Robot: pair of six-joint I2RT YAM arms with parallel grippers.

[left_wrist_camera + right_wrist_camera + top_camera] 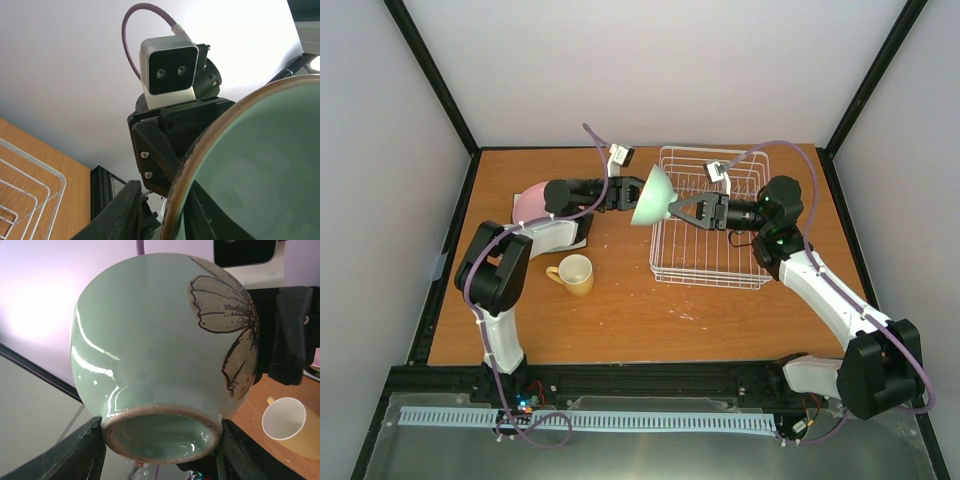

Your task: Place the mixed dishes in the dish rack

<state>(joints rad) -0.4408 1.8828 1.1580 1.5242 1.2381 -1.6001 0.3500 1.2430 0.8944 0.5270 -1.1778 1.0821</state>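
Note:
The mint-green bowl (653, 197) hangs in the air on its side, between both grippers, at the left edge of the white wire dish rack (710, 232). My right gripper (677, 208) is shut on the bowl's foot ring; in the right wrist view (162, 450) its fingers press both sides of the foot of the bowl (155, 340). My left gripper (632, 195) straddles the bowl's rim with its jaws open; in the left wrist view (167, 215) the outer finger stands off the bowl (260, 170). The yellow mug (575, 274) stands on the table.
The pink plate (534, 203) lies at the left under my left arm, on a dark square pad whose edge (582, 240) shows. The mug also shows in the right wrist view (287, 427). A rack corner (30, 185) shows in the left wrist view. The other plates are hidden.

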